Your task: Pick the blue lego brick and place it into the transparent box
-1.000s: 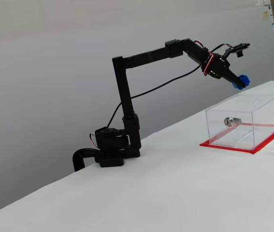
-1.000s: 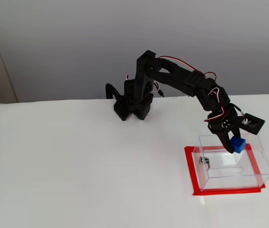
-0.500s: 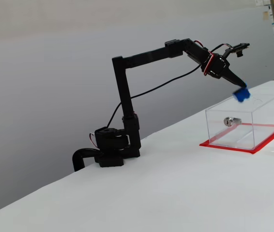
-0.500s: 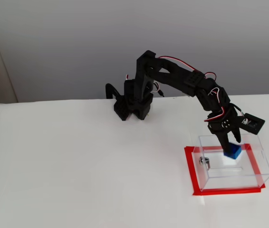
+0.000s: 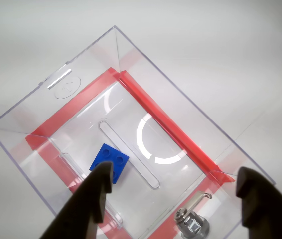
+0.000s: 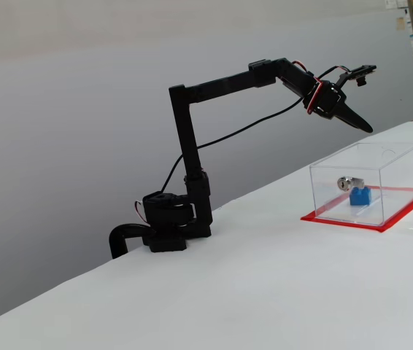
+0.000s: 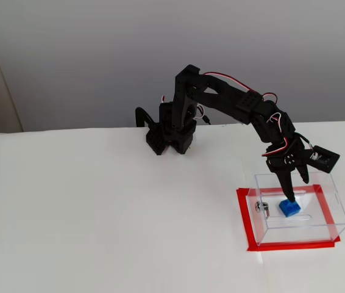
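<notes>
Brick: the small bright blue plastic lego brick [image 5: 109, 163] lies on the floor of the clear plastic box with red base edge [image 5: 151, 112], near its silver lock fitting [image 5: 191, 223].
Gripper: the black two-finger gripper [image 5: 176, 196] hangs above the open top, fingers spread, holding nothing.
Stage: placement appears complete.

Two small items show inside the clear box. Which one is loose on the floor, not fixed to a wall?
The blue lego brick lies loose on the floor of the transparent box. The silver metal lock fitting is mounted through a side wall, below the open gripper.
</notes>
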Motion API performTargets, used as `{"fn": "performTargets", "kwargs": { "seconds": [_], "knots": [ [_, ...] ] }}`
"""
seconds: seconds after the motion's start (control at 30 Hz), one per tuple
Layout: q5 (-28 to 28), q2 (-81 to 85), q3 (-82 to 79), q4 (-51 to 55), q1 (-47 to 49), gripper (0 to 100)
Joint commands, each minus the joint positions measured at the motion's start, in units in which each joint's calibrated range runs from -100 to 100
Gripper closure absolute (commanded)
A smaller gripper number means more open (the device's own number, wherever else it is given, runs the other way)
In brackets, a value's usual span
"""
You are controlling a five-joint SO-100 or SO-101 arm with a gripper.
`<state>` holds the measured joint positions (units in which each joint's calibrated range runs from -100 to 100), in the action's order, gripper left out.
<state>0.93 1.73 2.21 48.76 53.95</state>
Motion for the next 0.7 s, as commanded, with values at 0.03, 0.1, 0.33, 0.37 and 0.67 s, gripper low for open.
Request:
{"fn": "performTargets", "kwargs": {
  "seconds": [0.03, 0.1, 0.33, 0.37, 0.67],
  "knots": [
    [-0.7, 1.6, 3.6, -1.2, -0.6, 72],
    [-0.7, 1.6, 3.6, -1.2, -1.1, 72],
    [-0.7, 4.8, 3.1, -1.1, -3.0, 72],
    [-0.7, 5.1, 3.1, -1.1, -3.3, 72],
    [-0.7, 9.8, 2.5, -0.3, -7.4, 95]
  ]
}}
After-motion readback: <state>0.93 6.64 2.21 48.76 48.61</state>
